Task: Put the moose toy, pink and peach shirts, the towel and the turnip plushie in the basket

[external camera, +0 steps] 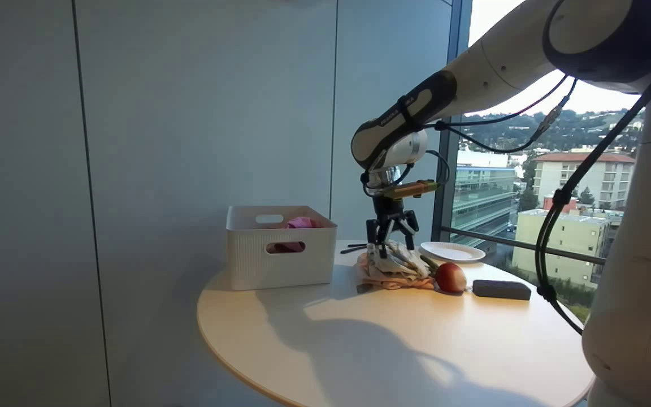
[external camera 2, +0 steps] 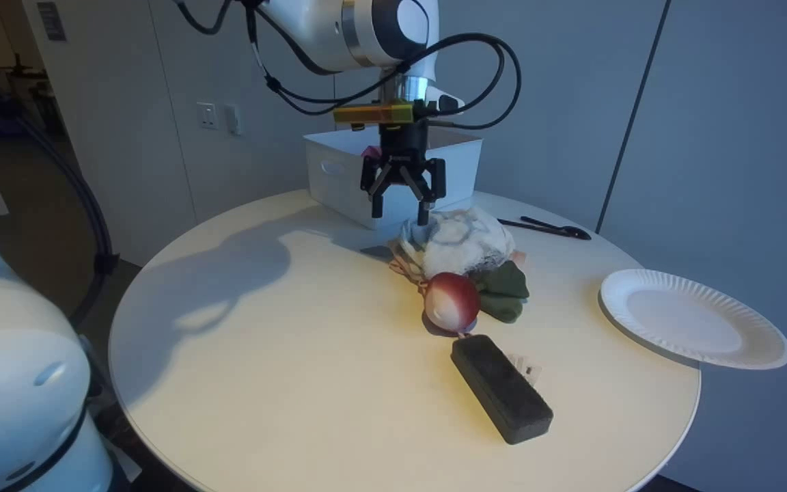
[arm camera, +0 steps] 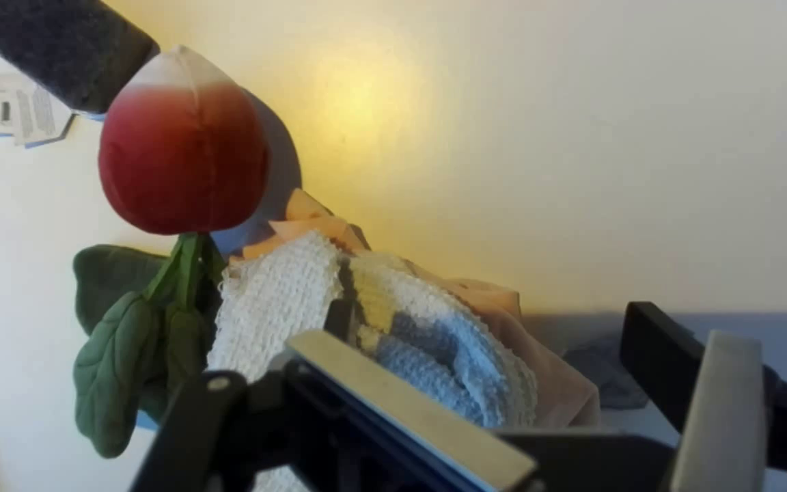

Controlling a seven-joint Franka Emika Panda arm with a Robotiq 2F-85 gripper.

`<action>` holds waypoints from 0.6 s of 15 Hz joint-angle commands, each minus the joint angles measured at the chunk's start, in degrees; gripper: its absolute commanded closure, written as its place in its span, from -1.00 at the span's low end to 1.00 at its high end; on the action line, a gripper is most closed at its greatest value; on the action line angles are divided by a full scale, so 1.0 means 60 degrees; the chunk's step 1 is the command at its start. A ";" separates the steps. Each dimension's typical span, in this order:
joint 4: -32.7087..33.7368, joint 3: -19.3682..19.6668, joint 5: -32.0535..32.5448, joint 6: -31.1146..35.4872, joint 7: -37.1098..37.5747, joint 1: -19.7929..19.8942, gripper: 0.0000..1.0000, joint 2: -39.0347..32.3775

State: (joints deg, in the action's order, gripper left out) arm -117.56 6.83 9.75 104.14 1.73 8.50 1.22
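A white towel (external camera 2: 467,239) with grey and yellow patches lies crumpled on a peach shirt (external camera: 402,284) on the table; the wrist view also shows the towel (arm camera: 277,307) and shirt (arm camera: 503,304). The turnip plushie (external camera 2: 451,302), red and white with green leaves, lies beside them; it also shows in the wrist view (arm camera: 185,150). The white basket (external camera: 280,271) holds pink cloth (external camera: 303,223), probably the pink shirt. The moose toy is not visible. My gripper (external camera 2: 400,212) points down, open, over the towel's basket-side edge; contact cannot be told. In the wrist view its jaws (arm camera: 492,324) are wide apart.
A dark grey block (external camera 2: 501,389) lies by the turnip's tip, with a small white packet (external camera 2: 529,370) beside it. A white paper plate (external camera 2: 691,321) overhangs the table edge. Black utensils (external camera 2: 554,229) lie behind the towel. A dark grey piece (arm camera: 602,365) lies beside the shirt.
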 commanded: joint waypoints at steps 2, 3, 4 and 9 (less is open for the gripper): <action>0.1276 0.0287 -0.1183 -0.0622 -0.0975 0.0141 -1.00 -0.1181; 0.1495 0.0310 -0.1413 -0.0668 -0.1088 0.0176 -1.00 -0.1424; 0.1725 0.0322 -0.1651 -0.0727 -0.1298 0.0224 -1.00 -0.1682; 0.2625 0.0339 -0.1966 -0.0218 -0.1351 0.0437 -1.00 -0.2912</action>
State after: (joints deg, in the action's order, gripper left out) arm -106.93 8.74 -0.67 102.64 -5.41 10.35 -11.43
